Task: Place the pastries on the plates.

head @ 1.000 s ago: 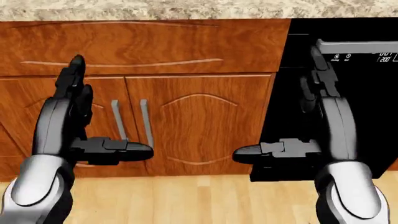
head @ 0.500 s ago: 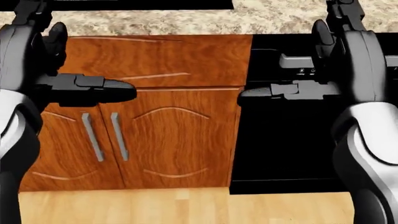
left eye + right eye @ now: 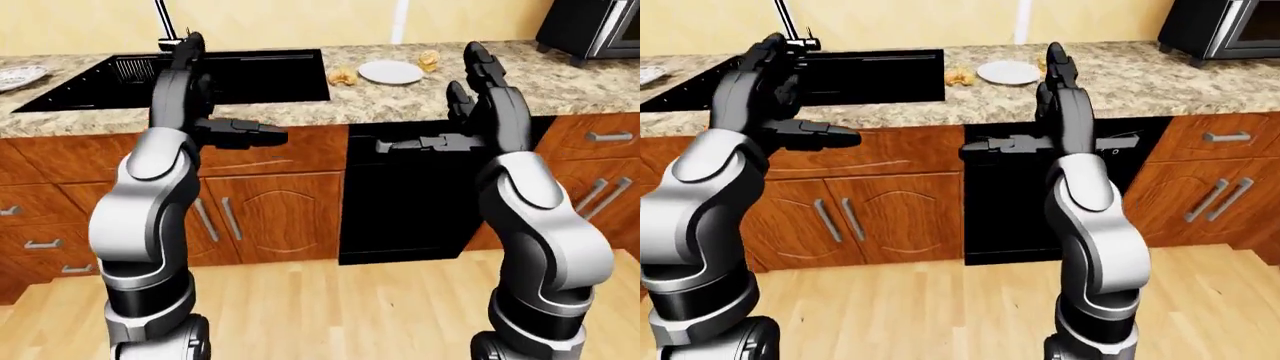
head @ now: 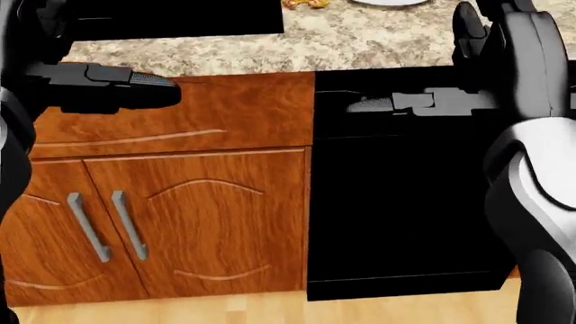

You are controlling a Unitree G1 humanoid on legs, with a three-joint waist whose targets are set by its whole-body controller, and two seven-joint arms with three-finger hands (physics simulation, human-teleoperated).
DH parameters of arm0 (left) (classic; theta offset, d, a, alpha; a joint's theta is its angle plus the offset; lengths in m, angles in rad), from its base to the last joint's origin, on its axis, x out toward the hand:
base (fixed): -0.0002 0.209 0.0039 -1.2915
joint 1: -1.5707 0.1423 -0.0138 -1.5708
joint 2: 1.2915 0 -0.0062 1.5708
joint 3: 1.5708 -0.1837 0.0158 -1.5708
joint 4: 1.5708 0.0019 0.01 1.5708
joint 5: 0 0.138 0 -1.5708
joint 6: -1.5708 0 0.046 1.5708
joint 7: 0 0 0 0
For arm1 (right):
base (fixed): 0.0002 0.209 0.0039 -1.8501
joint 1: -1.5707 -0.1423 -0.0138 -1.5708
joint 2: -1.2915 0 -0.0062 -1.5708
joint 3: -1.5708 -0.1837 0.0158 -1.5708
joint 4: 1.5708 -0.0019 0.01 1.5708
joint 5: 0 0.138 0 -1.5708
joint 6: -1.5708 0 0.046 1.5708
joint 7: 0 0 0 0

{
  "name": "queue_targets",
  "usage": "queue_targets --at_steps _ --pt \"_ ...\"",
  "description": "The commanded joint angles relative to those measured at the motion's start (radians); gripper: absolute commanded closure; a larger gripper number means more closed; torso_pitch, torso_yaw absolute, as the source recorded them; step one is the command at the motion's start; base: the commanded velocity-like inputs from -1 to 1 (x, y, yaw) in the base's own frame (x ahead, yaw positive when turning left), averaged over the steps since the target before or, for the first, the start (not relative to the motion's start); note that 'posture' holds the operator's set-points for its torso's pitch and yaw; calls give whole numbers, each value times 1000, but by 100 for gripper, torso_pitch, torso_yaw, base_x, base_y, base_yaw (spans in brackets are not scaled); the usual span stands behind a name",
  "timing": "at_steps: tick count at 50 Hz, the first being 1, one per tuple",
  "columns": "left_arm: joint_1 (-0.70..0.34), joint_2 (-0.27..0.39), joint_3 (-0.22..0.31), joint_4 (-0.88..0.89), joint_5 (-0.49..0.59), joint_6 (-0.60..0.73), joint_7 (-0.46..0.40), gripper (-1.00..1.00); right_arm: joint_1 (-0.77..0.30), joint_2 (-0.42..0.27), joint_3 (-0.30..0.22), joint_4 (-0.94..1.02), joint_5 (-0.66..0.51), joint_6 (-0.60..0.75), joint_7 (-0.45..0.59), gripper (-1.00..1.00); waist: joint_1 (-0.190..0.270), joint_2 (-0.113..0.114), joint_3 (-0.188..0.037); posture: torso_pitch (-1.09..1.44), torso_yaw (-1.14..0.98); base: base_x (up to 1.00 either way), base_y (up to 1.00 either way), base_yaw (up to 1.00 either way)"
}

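Two pastries on the granite table: one just left of the white plate, the other at the plate's upper right edge, possibly touching it; hard to tell. Neither on the plate yet. A second plate far off at the left end of the table, beyond the black sink and its faucet. Below the table, wooden cabinet doors and a black dishwasher; a microwave at the top right of the left-eye view.

Left hand raised in line with the sink in the left-eye view, fingers spread and empty, thumb pointing inward. Right hand raised at the table's edge, short of the near plate, likewise wide and holding nothing.

Step in hand, by judgement: still an approach, no reach begun. Best done by closing on the table until the pastries sit within easy arm range, squaring up to the white plate, then bringing the right hand down over the nearer pastry with fingers kept wide until they straddle it. Worth avoiding a nudge of the plate.

Against the head view of a second ago: whole picture shifted, so the camera has risen or tilted up. Then only cabinet doors, floor and a sliver of table; now the table top, a pastry and the plate's rim at the upper edge. Both hands higher in the view as well.
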Motion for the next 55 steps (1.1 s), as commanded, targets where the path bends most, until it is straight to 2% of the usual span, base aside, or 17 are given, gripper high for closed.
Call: queue_targets --at_steps 1,5,7,14,18,20,23,24,30,32,34,36,39,42,50,53,55 --pt "-28 14 16 -31 11 -30 3 -100 -45 -9 2 -24 6 -22 5 -100 4 -5 -22 0 0 64 -12 0" --pt "-25 18 15 -39 15 -24 -2 -100 -78 -15 -9 -23 18 8 -3 -100 -12 81 -47 0 0 65 -12 0" --pt "-27 17 17 -45 15 -18 -1 -100 -75 -17 -12 -33 26 15 -4 -100 -7 68 -4 0 0 65 -12 0" --pt "-26 14 18 -49 19 -16 -1 -100 -70 -18 -10 -36 36 16 -13 -100 32 29 -26 0 0 65 -12 0" --pt "-24 16 21 -53 19 -13 -1 -100 -73 -16 -15 -31 44 17 -22 -100 32 -33 -48 0 0 64 -27 0" --pt "-25 18 21 -56 19 -10 -1 -100 -52 -9 -13 -33 45 -7 -25 -100 11 -20 -51 0 0 53 -57 0" --pt "-23 18 20 -57 20 -10 -1 -100 -59 -15 -16 -34 53 1 -26 -100 -11 -49 -6 0 0 42 -59 0" --pt "-23 18 19 -57 21 -10 -3 -100 -33 -13 -8 -27 45 -30 -23 -100 -15 -51 -19 0 0 38 -60 0" --pt "-13 18 19 -69 28 -7 -4 -100 -59 -22 -16 -31 59 0 -32 -100 -24 -16 -11 0 0 38 -60 0" --pt "-14 20 20 -71 32 -3 -4 -100 -27 -16 -5 -27 49 -37 -30 -100 2 61 -30 0 0 38 -60 0" --pt "-14 24 20 -72 37 0 -5 -100 -61 -26 -18 -30 58 2 -36 -100 -12 54 -2 0 0 28 -61 0" --pt "-14 26 23 -78 39 5 -7 -100 -69 -29 -30 -35 64 0 -47 -100 -5 63 -18 0 0 7 -23 0" --pt "-12 29 24 -85 43 11 -11 -100 -29 -20 -17 -30 57 -51 -49 -100 -1 26 -7 0 0 0 0 0" --pt "-12 30 26 -91 45 17 -14 -100 -61 -27 -28 -32 67 -16 -55 -100 -11 -75 -8 0 0 0 0 0" --pt "-11 30 30 -99 46 23 -15 -100 -34 -27 -23 -33 74 -45 -62 -100 -8 -20 -9 0 0 0 0 0" --pt "-10 34 33 -102 47 25 -16 -100 -77 -38 -35 -36 89 1 -71 -100 -13 37 -31 0 0 0 0 0" --pt "-8 34 35 -101 47 22 -14 -100 -75 -38 -31 -37 90 -2 -75 -100 -8 9 -32 0 0 0 0 0"
